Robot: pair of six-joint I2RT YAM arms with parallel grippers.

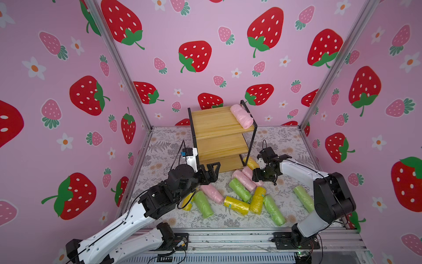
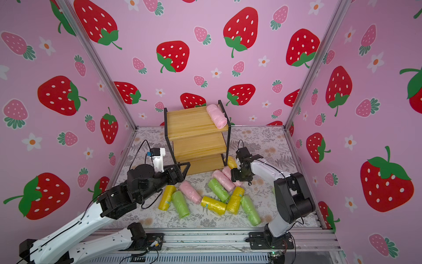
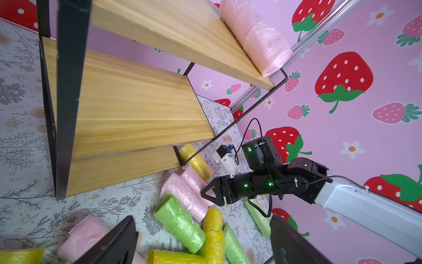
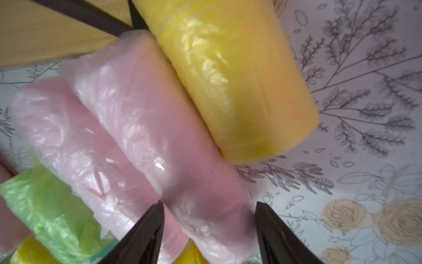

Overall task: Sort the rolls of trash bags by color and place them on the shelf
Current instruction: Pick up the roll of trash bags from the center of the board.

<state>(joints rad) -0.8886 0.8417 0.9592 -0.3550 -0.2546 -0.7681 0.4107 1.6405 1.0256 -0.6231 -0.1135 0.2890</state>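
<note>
Right tool [image 4: 209, 202] flanks one pink roll [image 4: 148, 125]; we cannot confirm a grip. Left tool [image 1: 215, 172] stands released, empty.

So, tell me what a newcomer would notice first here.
The strawberry-print walls hit first, all round. Then the jumble of pink, yellow and green rolls on the floral table before the shelf, whose top board holds one lone pink roll at its right end. The right gripper straddles another pink roll near the shelf's foot.

Left gripper [image 1: 215, 172] agape — right gripper [image 4: 209, 203] downturned, jaws parted
</note>
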